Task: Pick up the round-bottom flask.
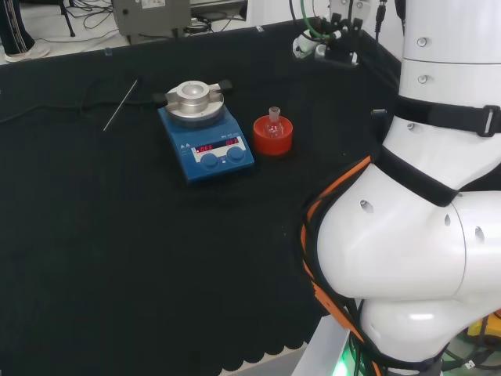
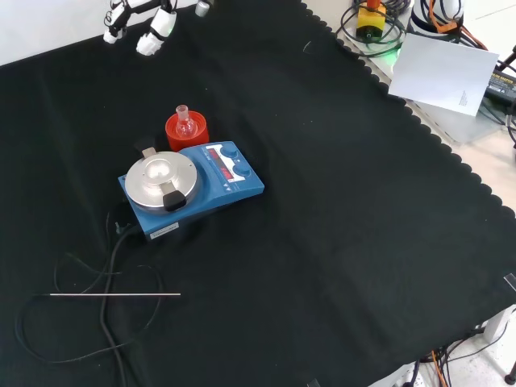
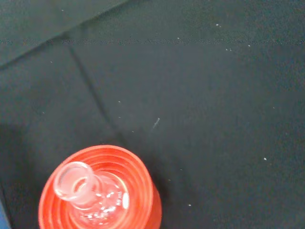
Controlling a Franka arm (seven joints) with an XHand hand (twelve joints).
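One round-bottom flask (image 1: 273, 122) sits upright in a red ribbed stand (image 1: 273, 138), just beside the blue stirrer plate (image 1: 207, 146) on the counter (image 1: 117, 258). Hand (image 2: 153, 28) hovers well apart, fingers look relaxed, holding nothing (hard to be sure). Risks: clear neck is small and could slip, stand could lift with it, fingers could knock the plate.

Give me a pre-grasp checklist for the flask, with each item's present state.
1. Flask upright in red stand: ok.
2. Flask neck free, nothing over it: ok.
3. Hand off the flask, up and away from it in the front view: ok.
4. Fingers open enough to grasp: ok.
5. Stirrer close beside the stand, little room on that side: not ok.
6. Rod out of the path: ok.
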